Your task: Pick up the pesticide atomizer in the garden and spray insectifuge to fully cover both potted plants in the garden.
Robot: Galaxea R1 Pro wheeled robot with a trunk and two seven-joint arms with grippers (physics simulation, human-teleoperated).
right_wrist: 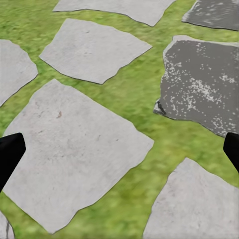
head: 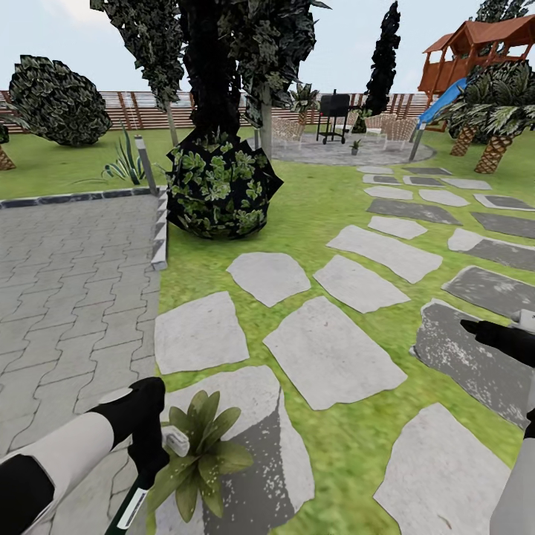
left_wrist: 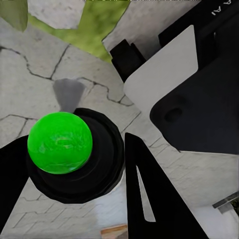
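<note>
My left gripper (head: 151, 455) at the bottom left is shut on the pesticide atomizer (head: 132, 507), a slim dark green bottle with a white label that hangs tilted below the hand. Its whitish trigger head (head: 177, 443) is clear of the leaves of a potted plant (head: 202, 446), a low light-green rosette on a stepping stone. In the left wrist view a dark round body with a bright green ball (left_wrist: 59, 142) sits between the black fingers (left_wrist: 149, 199). My right gripper (head: 484, 331) hovers open at the right edge over a dark stone; its fingertips (right_wrist: 10, 154) hold nothing.
The garden lawn carries grey stepping stones (head: 327, 349). Grey paving (head: 67, 282) lies to the left with a bollard post (head: 146, 165) at its far corner. A dark round bush (head: 219, 186) stands ahead. Palms (head: 494, 126), a grill (head: 334, 111) and a wooden fence (head: 141, 108) are farther off.
</note>
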